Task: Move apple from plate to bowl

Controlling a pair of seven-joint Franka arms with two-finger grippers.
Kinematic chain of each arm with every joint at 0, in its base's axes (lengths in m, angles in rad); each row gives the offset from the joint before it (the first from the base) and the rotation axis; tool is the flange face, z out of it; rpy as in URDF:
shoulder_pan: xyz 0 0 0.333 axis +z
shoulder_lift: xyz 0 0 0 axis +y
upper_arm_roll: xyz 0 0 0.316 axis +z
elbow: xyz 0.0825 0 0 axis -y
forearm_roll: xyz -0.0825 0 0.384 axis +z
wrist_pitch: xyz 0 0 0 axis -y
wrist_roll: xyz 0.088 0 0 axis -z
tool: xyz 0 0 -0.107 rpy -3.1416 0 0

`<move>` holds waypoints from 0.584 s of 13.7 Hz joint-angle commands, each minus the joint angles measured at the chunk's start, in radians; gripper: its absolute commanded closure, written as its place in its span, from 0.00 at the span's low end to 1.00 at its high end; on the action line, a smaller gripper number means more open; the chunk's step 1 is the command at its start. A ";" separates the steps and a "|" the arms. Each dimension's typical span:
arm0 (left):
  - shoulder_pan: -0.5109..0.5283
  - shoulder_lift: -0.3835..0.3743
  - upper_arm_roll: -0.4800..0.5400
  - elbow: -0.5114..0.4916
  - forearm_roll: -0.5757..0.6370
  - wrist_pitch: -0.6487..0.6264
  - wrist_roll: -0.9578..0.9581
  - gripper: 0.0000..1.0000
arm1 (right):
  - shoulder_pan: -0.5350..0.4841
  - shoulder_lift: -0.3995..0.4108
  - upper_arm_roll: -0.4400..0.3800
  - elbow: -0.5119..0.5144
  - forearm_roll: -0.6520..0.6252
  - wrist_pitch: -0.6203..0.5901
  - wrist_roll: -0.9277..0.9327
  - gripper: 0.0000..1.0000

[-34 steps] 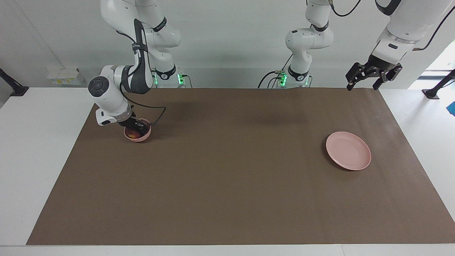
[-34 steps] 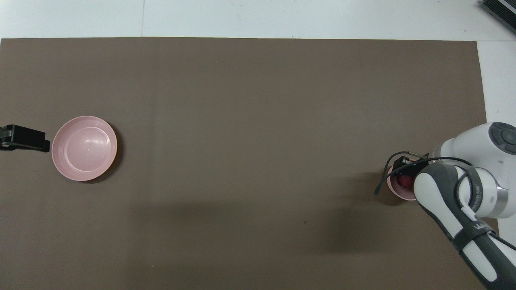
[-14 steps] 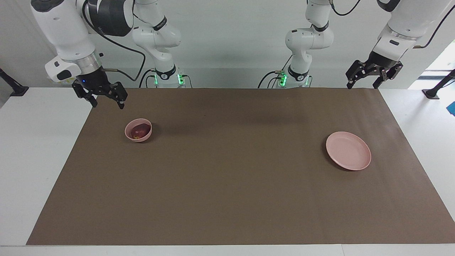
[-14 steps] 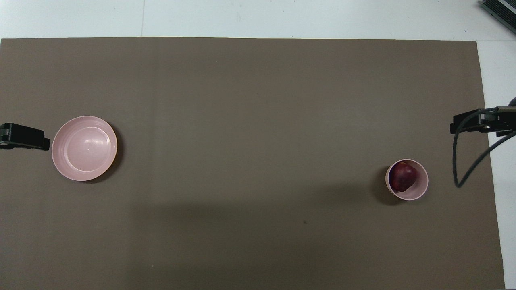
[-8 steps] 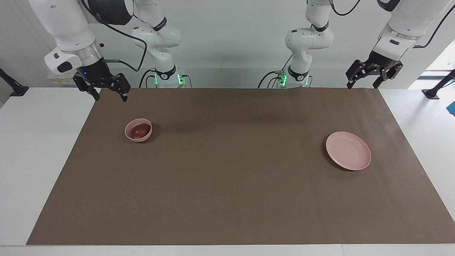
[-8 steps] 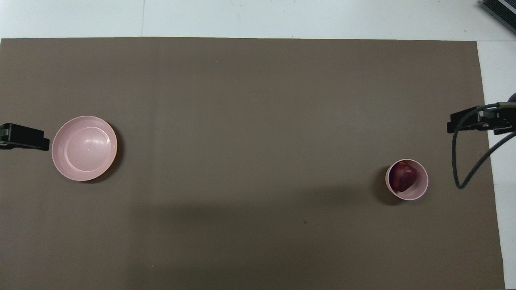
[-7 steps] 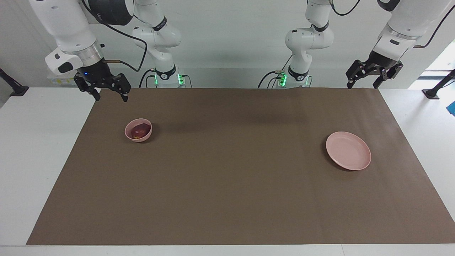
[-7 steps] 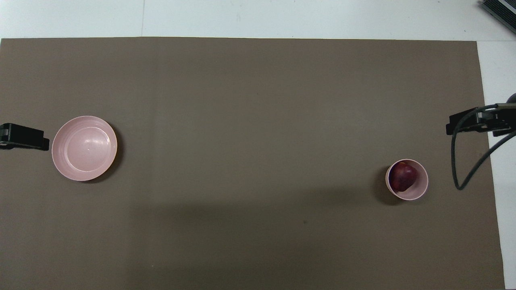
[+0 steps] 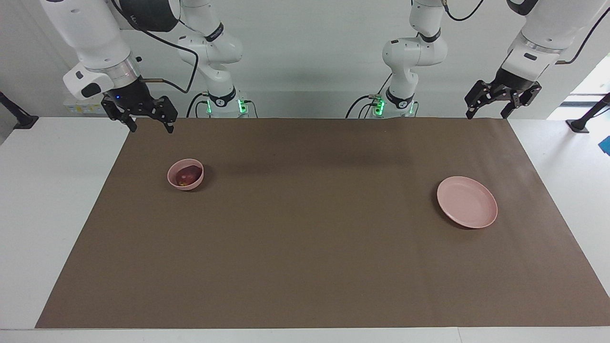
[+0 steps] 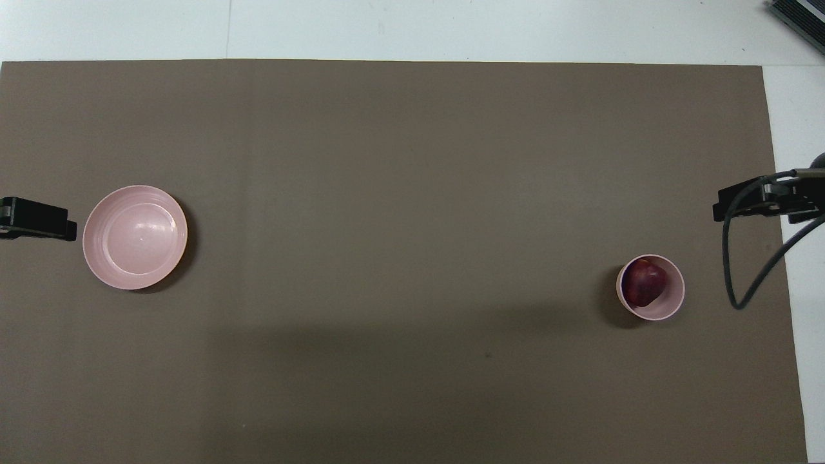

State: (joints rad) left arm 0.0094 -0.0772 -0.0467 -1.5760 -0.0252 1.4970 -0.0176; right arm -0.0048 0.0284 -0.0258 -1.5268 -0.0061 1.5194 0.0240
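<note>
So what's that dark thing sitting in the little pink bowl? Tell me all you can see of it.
It is the apple, small, round, dark maroon with a smooth skin. It lies inside the bowl, against the wall nearer the left arm's end of the table. Only the bowl touches it; no gripper is on it.

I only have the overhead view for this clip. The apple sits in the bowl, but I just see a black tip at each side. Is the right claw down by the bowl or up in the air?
Observer: Up in the air. The right claw hangs well above the bowl, over the brown mat's edge, touching nothing.
Operator: Are its fingers open?
Observer: Yes, spread wide and empty; the apple lies free in the bowl.
Operator: And the left claw?
Observer: The left claw is also raised and open, waiting above the mat's short edge, clear of the plate.
</note>
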 commanded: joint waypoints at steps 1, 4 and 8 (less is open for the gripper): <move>0.003 -0.007 0.002 0.007 -0.012 -0.017 -0.001 0.00 | -0.008 0.005 0.004 0.016 0.020 -0.015 -0.010 0.00; 0.001 -0.007 0.002 0.007 -0.012 -0.017 -0.001 0.00 | -0.009 0.005 0.003 0.016 0.021 -0.015 -0.009 0.00; 0.003 -0.007 0.002 0.007 -0.012 -0.017 -0.001 0.00 | -0.011 0.002 0.003 0.011 0.021 -0.015 -0.013 0.00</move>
State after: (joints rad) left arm 0.0094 -0.0772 -0.0467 -1.5760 -0.0252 1.4969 -0.0176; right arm -0.0061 0.0284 -0.0260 -1.5267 -0.0060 1.5194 0.0239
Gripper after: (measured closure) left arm 0.000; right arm 0.000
